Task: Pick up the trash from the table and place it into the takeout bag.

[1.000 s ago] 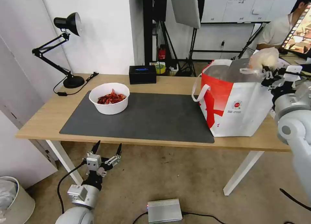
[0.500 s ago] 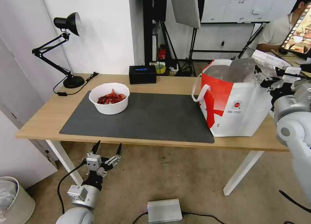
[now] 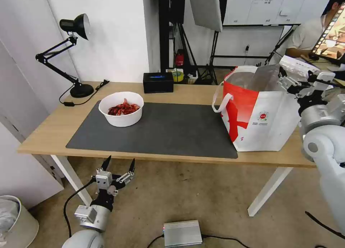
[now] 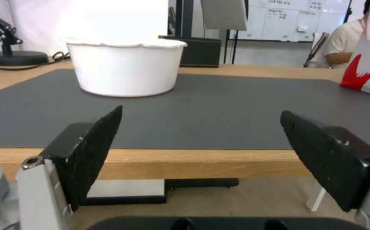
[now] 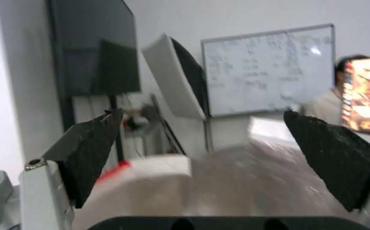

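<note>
At the worktop's right end, right tool spread wide, empty, above upright takeout bag; its wrist view reveals foil lining. Left tool open below; bowl on mat.

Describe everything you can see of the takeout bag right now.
The takeout bag is a large white tote with a broad red panel, a small round red logo, white strap handles and silver foil lining. It stands upright and open on the right end of the table, partly on the dark mat. The open right gripper hovers at its rim.
</note>
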Controlling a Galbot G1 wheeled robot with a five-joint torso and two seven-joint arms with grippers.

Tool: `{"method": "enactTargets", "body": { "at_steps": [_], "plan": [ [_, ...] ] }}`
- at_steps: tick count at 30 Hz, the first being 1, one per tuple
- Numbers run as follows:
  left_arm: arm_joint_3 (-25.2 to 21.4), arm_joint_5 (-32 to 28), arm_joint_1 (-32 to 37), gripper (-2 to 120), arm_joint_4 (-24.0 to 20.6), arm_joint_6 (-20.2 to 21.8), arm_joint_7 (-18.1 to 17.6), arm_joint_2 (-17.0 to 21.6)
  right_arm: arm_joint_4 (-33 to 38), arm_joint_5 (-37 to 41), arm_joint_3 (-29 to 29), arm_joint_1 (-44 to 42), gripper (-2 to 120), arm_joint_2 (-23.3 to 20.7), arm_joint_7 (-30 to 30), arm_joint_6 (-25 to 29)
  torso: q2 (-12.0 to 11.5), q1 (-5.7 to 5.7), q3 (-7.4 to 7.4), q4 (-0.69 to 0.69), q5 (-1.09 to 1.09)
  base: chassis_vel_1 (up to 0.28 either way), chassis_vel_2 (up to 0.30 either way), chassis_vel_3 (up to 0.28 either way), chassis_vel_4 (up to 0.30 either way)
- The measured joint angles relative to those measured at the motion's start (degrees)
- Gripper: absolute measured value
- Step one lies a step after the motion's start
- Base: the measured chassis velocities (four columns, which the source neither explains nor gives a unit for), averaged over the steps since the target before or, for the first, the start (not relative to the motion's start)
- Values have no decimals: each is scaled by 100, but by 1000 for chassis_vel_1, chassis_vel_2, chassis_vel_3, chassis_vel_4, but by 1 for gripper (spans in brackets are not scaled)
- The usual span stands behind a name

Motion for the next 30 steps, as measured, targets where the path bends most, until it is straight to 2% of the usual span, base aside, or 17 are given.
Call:
{"method": "enactTargets", "body": {
  "at_steps": [1, 7, 13, 22, 30],
  "plan": [
    [0, 0, 0, 100, 0, 0, 0, 0, 0, 0, 0, 0, 94, 0, 0, 0, 0, 0, 0, 0, 0, 0, 0, 0, 0],
    [2, 0, -26, 100, 37, 0, -1, 7, 156, 88, -157, -87, 96, 107, -553, 782, 0, 0, 0, 0, 0, 0, 0, 0, 0],
    [1, -1, -64, 100, 56, 0, -8, 12, 423, 7, -249, -445, 99, 292, -877, 1096, 0, 0, 0, 1, 0, 0, 0, 0, 0],
    [-31, -32, -195, 100, 139, 0, -27, 52, 596, -521, -338, -1095, 99, 630, -1245, 1407, 0, 0, 0, 0, 0, 0, 0, 0, 0],
    [-52, -54, -236, 100, 158, 7, -36, 58, 582, -1148, -416, -1623, 98, 1170, -1472, 1569, 0, 0, 0, 0, -1, 0, 0, 0, 0]
  ]
}}
